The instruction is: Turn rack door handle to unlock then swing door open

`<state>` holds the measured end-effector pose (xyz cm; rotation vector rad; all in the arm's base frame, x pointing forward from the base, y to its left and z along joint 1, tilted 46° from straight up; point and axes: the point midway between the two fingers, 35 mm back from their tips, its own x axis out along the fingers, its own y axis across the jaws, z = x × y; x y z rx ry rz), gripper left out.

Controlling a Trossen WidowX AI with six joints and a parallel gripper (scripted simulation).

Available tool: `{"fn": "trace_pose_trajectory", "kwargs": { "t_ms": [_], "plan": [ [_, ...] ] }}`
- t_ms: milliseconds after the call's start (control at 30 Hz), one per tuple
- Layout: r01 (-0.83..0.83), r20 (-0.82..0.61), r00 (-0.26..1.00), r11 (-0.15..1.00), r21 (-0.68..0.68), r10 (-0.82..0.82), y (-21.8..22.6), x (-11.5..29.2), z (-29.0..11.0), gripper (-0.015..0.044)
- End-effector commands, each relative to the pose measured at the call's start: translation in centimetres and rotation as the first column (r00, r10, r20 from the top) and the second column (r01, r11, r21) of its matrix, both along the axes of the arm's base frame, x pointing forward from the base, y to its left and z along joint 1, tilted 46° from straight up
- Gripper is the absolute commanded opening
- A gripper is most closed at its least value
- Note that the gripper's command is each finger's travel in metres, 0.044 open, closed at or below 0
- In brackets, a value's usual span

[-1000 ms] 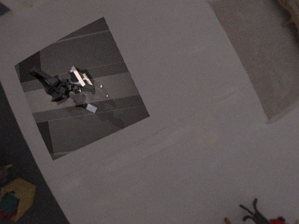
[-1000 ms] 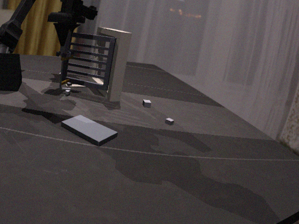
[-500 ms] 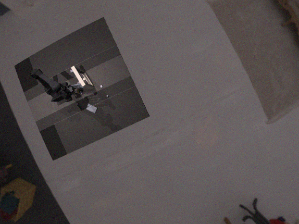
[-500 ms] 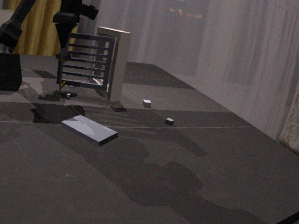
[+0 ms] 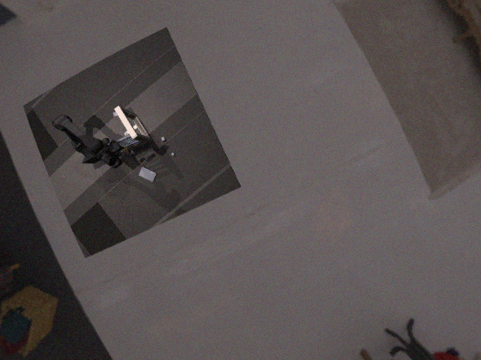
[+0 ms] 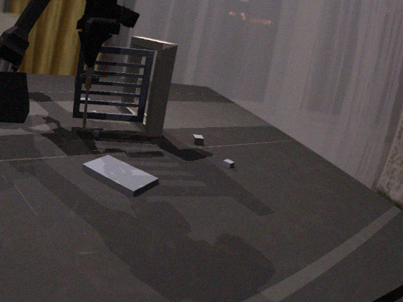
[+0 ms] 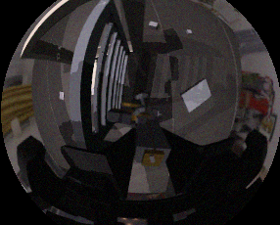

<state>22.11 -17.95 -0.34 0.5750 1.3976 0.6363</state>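
Note:
The barred door (image 6: 142, 102) (image 7: 89, 59) stands swung well out from the pale rack frame (image 5: 126, 122) (image 6: 161, 88), near a right angle; the exact angle cannot be read. Its upright handle (image 6: 86, 109) is a thin rod along the door's free side, with yellow and grey parts. My gripper (image 6: 90, 65) (image 7: 146, 131) points down and is shut on the handle's upper part. In the wrist view the handle's yellow part shows between the dark fingers. The fingers hide the grip itself, and how far the handle is turned cannot be told.
A flat pale slab (image 5: 147, 174) (image 6: 121, 173) (image 7: 197, 95) lies in front of the door. Two small pale blocks lie beyond the hinge side: one block (image 5: 163, 139) (image 6: 198, 140) nearer the frame, another block (image 5: 173, 154) (image 6: 229, 163) farther out. A small white piece (image 7: 62, 95) lies behind the door.

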Motion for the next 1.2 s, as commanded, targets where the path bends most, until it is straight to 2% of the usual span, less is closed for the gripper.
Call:
{"fn": "trace_pose_trajectory", "kwargs": {
  "t_ms": [0, 267, 767, 1100, 1167],
  "plan": [
    [-0.065, 0.063, 0.996, 0.998, -0.012, 0.066, -0.9, 0.4, -0.8, 0.0028],
    [-0.141, 0.14, 0.98, 0.99, -0.028, 0.144, -2.0, 1.1, -1.9, 0.0028],
    [-0.143, 0.141, 0.979, 0.989, -0.028, 0.145, -2.1, 1.1, -1.9, 0.0028],
    [-0.143, 0.141, 0.979, 0.989, -0.028, 0.145, -2.1, 1.1, -1.9, 0.029],
    [-0.143, 0.141, 0.979, 0.989, -0.028, 0.145, -2.1, 1.1, -1.9, 0.03]
  ]
}}
